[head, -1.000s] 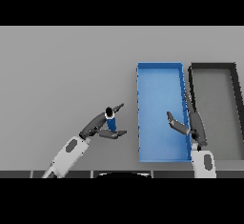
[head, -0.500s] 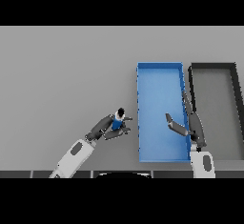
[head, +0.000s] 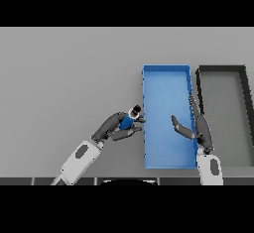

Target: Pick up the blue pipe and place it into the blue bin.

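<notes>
Head view shows the right hand [head: 197, 127] released, fingers straight, over the blue bin [head: 166, 73]. Left hand [head: 115, 126] reaches up-right, grasping the tilted blue pipe [head: 129, 120] just beside the bin's left wall, above the bench [head: 69, 78].

Blue bin: I see the rectangular blue bin [head: 166, 78] right of centre on the flat grey table [head: 64, 73].
Dark bin: the rectangular dark grey bin [head: 222, 70] sits just beside it, further right.

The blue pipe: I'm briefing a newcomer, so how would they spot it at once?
Find the blue bin beside the dark bin. Just off its left wall, the left hand grips the blue pipe, a short blue tube with a dark end cap.
</notes>
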Controlling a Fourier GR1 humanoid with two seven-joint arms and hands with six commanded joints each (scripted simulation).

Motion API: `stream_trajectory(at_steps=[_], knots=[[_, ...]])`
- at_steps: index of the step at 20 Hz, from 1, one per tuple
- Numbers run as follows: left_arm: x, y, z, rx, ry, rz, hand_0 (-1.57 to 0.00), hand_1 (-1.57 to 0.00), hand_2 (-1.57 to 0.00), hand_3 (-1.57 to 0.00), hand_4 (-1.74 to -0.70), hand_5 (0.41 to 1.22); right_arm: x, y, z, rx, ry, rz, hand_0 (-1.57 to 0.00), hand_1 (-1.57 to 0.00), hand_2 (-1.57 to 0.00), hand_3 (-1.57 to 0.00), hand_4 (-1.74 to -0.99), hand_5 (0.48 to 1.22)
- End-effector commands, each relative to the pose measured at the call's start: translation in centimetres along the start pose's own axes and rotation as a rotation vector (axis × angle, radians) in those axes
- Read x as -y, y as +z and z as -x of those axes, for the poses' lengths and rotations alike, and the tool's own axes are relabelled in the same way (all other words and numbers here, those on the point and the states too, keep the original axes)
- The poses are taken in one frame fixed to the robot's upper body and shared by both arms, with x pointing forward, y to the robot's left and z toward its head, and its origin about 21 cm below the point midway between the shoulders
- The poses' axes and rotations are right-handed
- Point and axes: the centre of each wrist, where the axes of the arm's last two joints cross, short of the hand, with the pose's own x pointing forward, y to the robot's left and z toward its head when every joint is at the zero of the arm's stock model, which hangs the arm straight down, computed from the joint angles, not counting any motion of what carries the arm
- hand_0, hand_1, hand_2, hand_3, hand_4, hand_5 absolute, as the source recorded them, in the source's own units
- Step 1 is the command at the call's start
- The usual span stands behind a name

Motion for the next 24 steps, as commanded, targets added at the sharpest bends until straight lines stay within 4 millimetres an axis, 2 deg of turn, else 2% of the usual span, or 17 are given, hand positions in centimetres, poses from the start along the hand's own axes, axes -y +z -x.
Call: stream_trajectory(at_steps=[1,4,8,13,15,17,18,20,24], knots=[[0.2,-0.3,-0.8,0.011,0.009,0.006,-1.54,-1.55,-1.55,-1.55,-1.47,1.212,0.3,0.3,0.2,-0.001,0.010,0.002,0.00,0.00,0.00,0.00,-1.204,0.640],[0.0,-1.2,-2.7,0.054,-0.006,0.038,-1.56,-1.56,-1.56,-1.56,-1.47,1.217,0.4,-0.2,0.1,0.003,0.023,0.000,0.00,0.00,0.00,0.00,-1.176,0.643],[0.4,-1.5,-4.0,0.055,-0.014,0.078,-1.57,-1.57,-1.57,-1.57,-1.47,1.219,0.4,0.0,0.0,0.017,0.026,0.012,0.00,0.00,0.00,0.00,-1.155,0.642],[0.4,-1.9,-3.6,0.014,-0.026,0.084,-1.57,-1.57,-1.57,-1.57,-1.47,1.220,0.3,-0.6,1.0,0.014,-0.015,-0.022,0.00,0.00,0.00,0.00,-1.138,0.643],[0.6,-1.8,-3.7,0.025,-0.028,0.085,-1.57,-1.57,-1.57,-1.57,-1.47,1.220,0.1,-0.9,1.5,0.024,-0.048,-0.038,0.00,0.00,0.00,0.00,-1.188,0.643],[0.6,-1.8,-3.5,0.029,-0.033,0.091,-1.57,-1.57,-1.57,-1.57,-1.47,1.220,-0.1,-1.2,1.7,0.040,-0.065,-0.054,0.00,0.00,0.00,0.00,-1.184,0.642],[0.4,-1.8,-3.4,0.026,-0.032,0.091,-1.57,-1.57,-1.57,-1.57,-1.47,1.220,0.2,-1.5,1.4,0.073,-0.078,-0.054,0.00,0.00,-0.02,0.00,-1.187,0.642],[0.7,-1.7,-3.4,0.029,-0.028,0.094,-1.57,-1.57,-1.57,-1.57,-1.47,1.221,0.9,-1.5,0.6,0.171,-0.244,-0.130,0.00,-0.01,-0.07,0.00,-1.198,0.641],[0.7,-1.6,-3.6,0.039,-0.030,0.099,-1.57,-1.57,-1.57,-1.57,-1.47,1.221,3.5,-3.4,-3.7,0.220,-0.354,-0.385,0.00,-0.02,-0.12,0.00,-1.224,0.600]])
